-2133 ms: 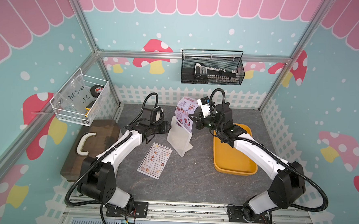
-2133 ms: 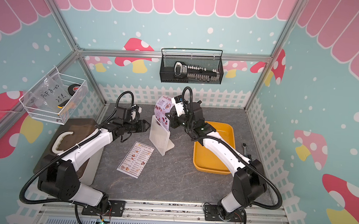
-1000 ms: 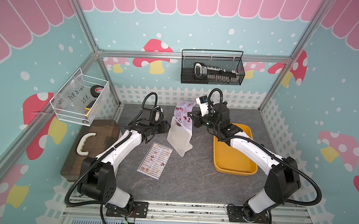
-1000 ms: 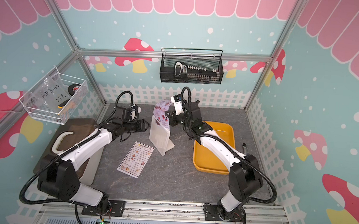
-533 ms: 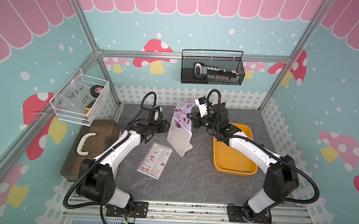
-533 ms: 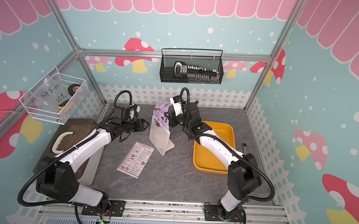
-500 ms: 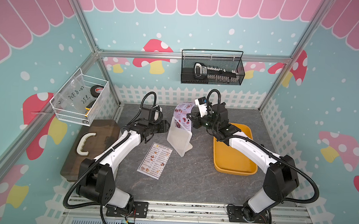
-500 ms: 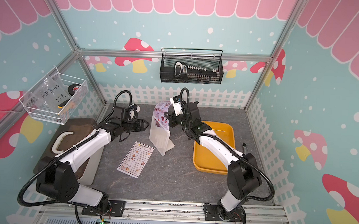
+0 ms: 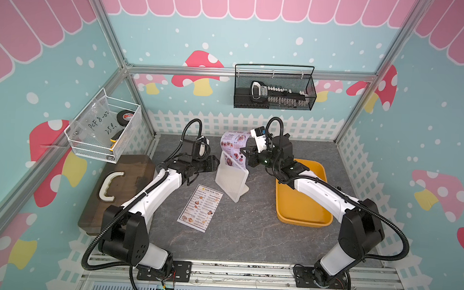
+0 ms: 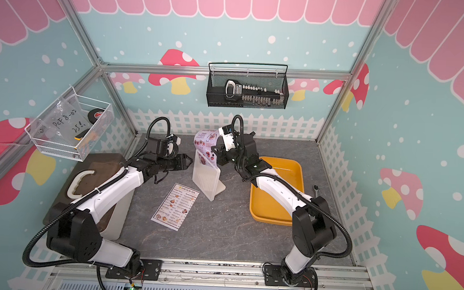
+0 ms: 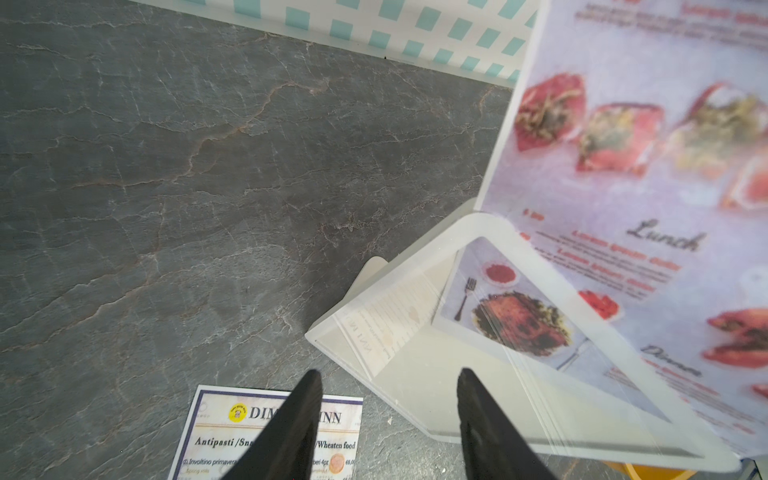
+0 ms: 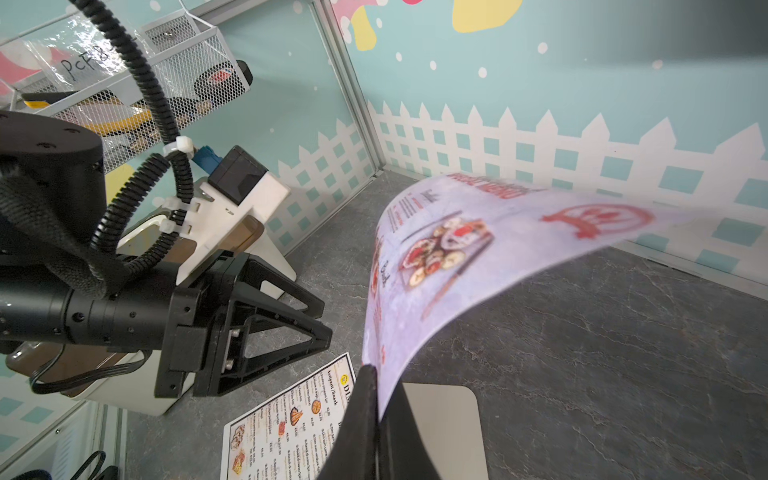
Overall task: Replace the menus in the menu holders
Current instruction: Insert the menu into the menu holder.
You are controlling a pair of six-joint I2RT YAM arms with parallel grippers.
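Special menu, pinched in right claw, droops from holder; left claw half-open nearby.

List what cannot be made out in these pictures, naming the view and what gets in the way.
1. DIM SUM INN menu: left wrist view, the heading's middle is hidden by the left gripper; the lower part is cut off by the frame edge.
2. SPECIAL MENU sheet: right wrist view, heading and small print blurred.
3. Tool in the black basket: both top views, behind mesh and too small to name.
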